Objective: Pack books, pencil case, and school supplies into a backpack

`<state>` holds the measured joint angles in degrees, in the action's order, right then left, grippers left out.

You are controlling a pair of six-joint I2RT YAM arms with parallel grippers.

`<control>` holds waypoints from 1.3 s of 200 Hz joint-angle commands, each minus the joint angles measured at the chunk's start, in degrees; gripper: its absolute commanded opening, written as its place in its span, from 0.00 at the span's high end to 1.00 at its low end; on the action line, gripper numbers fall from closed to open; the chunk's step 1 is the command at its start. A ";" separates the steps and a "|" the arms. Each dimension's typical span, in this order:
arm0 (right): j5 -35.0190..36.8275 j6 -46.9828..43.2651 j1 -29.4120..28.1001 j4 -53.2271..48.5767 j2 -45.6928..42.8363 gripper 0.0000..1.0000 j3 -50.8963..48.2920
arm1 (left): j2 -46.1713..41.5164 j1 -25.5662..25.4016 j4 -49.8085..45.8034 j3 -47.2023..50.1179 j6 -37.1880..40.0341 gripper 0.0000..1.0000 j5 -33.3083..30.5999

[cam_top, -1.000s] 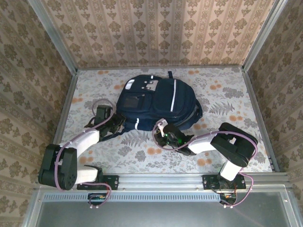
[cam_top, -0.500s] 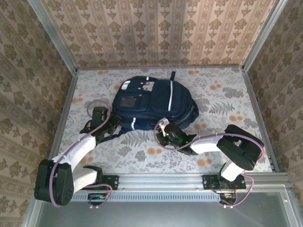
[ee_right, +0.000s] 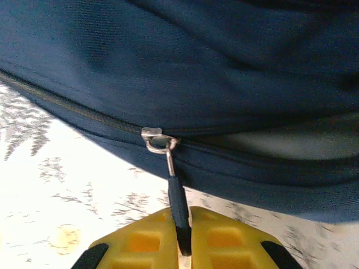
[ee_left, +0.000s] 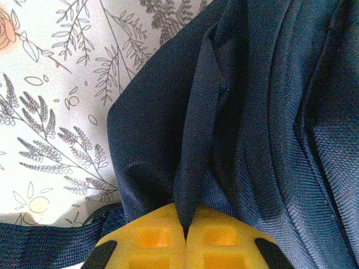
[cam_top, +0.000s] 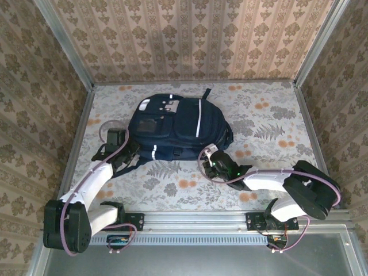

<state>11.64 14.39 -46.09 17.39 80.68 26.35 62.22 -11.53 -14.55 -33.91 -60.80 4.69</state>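
The dark navy backpack (cam_top: 178, 123) with thin white stripes lies flat on the floral table, in the middle toward the back. My left gripper (cam_top: 127, 151) sits at its near-left corner, shut on a fold of the navy fabric (ee_left: 193, 185); the yellow fingertips (ee_left: 151, 241) meet around it. My right gripper (cam_top: 211, 157) is at the bag's near-right edge, shut on the dark zipper pull (ee_right: 178, 196). The pull hangs from a silver slider (ee_right: 159, 137) on the zip line. The books, pencil case and school supplies are hidden.
A navy strap (ee_left: 39, 246) trails on the cloth near the left gripper. The table (cam_top: 276, 126) has free room to the right of the bag. Wallpapered walls enclose three sides, and a metal rail (cam_top: 195, 218) runs along the near edge.
The left gripper has shut on the bag's fabric and drawn back to the left, and the backpack has shifted left with it. The right gripper has moved right, still holding the zipper pull.
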 commanded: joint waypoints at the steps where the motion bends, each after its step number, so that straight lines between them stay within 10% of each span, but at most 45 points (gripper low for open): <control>1: 7.23 3.39 2.49 -7.15 -3.83 1.00 -1.73 | 0.08 0.95 -1.70 -3.58 1.58 1.00 -7.59; 68: -4.80 0.54 -0.22 -3.40 -1.98 1.00 1.09 | 10.67 0.07 -2.64 -13.92 5.92 1.00 -5.79; 98: -7.43 -0.47 -4.81 -2.77 2.53 1.00 5.02 | 17.48 1.29 -6.83 -23.07 7.10 0.56 -1.01; 121: -7.75 2.93 -6.44 -3.70 5.82 1.00 8.71 | 16.64 1.16 -9.93 -24.78 5.49 0.42 1.54; 175: -6.84 6.27 -9.84 0.00 12.34 1.00 14.80 | 6.77 -3.89 -14.15 -14.77 -3.08 0.40 4.47; 260: -6.20 7.23 -10.54 1.81 13.76 1.00 15.85 | 3.04 -16.28 8.55 1.44 -11.28 0.50 3.84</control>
<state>5.30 21.06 -56.31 16.56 94.37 41.12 64.75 -24.58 -14.17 -33.32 -69.78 9.19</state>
